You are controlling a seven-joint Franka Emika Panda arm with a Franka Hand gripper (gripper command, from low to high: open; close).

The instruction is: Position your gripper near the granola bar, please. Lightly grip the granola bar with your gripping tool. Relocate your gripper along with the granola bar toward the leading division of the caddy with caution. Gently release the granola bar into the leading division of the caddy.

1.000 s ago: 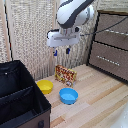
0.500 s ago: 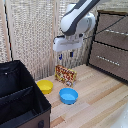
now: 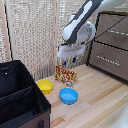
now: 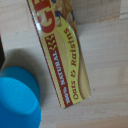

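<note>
The white arm is bent down from the exterior view's upper right. The gripper (image 3: 70, 61) is pointed straight down. Its fingers are seen wide apart.

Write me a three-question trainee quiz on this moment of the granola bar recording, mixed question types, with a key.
1. True or false: the granola bar already lies inside the caddy.
2. Multiple choice: which bowl sits nearer the caddy in the exterior view? A) the yellow bowl B) the blue bowl C) neither, they are stacked
3. Fill in: the gripper hangs directly ____ the granola bar.

Key
1. False: it stands on edge on the wooden table, outside the caddy.
2. A
3. above; whether the fingers touch the box cannot be told.
</note>
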